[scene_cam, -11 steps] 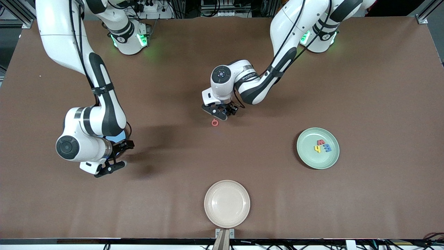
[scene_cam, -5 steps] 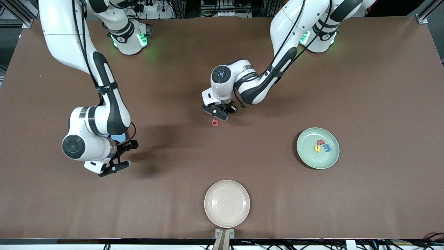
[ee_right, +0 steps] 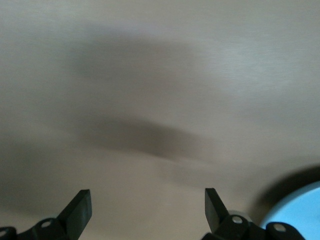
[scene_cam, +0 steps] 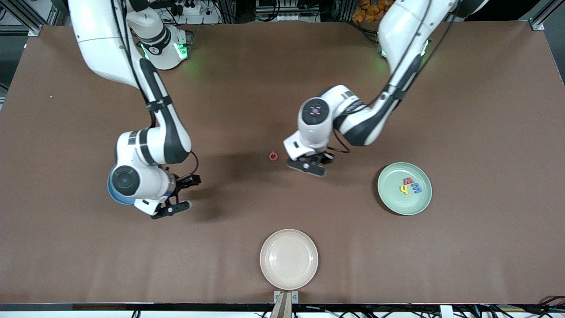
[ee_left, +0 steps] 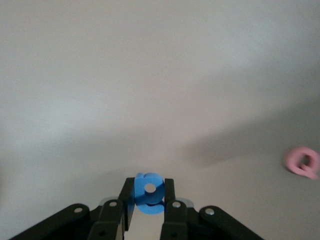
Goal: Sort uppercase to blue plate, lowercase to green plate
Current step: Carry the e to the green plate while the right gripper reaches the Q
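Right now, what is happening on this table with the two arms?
The robots are sorting foam letters onto plates. The left gripper is shut on a rounded blue letter, over the table between the red ring letter and the green plate, which holds three letters. The right gripper is open and empty, beside the blue plate. The cream plate holds nothing.

I saw a blue rounded letter [ee_left: 149, 194] in my black-fingered left gripper [ee_left: 148, 210], a red ring [scene_cam: 273, 155] on brown table [scene_cam: 485, 110], mint-green plate [scene_cam: 393, 201], cream plate [scene_cam: 289, 240], sky-blue plate [ee_right: 295, 212].
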Controlling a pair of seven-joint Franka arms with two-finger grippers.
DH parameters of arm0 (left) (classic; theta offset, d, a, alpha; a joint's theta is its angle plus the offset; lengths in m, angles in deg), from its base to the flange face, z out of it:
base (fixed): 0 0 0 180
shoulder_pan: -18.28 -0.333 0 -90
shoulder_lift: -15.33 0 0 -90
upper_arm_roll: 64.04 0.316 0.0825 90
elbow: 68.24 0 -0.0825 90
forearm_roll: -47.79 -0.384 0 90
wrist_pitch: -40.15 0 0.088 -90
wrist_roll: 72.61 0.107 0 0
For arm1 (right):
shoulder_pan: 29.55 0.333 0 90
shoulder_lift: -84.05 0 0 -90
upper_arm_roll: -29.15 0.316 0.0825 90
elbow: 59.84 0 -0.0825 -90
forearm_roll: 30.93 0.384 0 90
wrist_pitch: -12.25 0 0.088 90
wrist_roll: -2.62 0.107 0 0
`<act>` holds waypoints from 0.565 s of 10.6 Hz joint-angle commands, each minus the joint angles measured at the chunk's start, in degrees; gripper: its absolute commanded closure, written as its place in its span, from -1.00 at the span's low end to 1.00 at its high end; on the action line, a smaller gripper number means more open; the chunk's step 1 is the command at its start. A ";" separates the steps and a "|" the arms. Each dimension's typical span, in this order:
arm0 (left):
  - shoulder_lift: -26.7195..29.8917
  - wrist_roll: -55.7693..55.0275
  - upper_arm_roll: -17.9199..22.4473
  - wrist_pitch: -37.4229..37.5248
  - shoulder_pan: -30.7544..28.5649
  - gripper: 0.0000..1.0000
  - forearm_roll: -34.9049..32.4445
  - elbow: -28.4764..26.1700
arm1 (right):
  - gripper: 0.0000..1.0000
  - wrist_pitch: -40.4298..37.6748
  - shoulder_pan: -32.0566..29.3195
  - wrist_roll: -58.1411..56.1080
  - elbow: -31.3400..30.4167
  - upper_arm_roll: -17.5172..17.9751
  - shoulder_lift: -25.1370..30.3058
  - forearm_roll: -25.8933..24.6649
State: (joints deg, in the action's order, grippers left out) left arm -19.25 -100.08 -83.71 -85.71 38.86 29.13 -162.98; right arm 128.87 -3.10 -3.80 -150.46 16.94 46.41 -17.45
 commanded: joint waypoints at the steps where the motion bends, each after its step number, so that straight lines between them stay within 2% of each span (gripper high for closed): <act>1: 2.68 11.85 -0.82 1.84 -8.50 1.00 -0.50 -1.77 | -1.00 1.06 5.70 9.72 0.09 -0.36 0.54 0.76; 3: 2.42 23.46 -0.12 4.30 -14.23 1.00 -0.84 -2.03 | -1.00 3.95 11.32 18.86 0.00 -0.36 0.28 0.76; 6: 0.32 35.35 7.42 4.05 -15.92 1.00 -1.20 -2.03 | -1.00 8.26 17.84 29.86 0.00 -0.36 -1.30 0.76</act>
State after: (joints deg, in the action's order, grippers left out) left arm -18.35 -68.93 -78.85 -81.73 22.71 29.10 -164.87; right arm 135.35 12.70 21.88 -150.44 17.15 46.07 -17.35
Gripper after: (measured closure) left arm 0.731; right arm 0.000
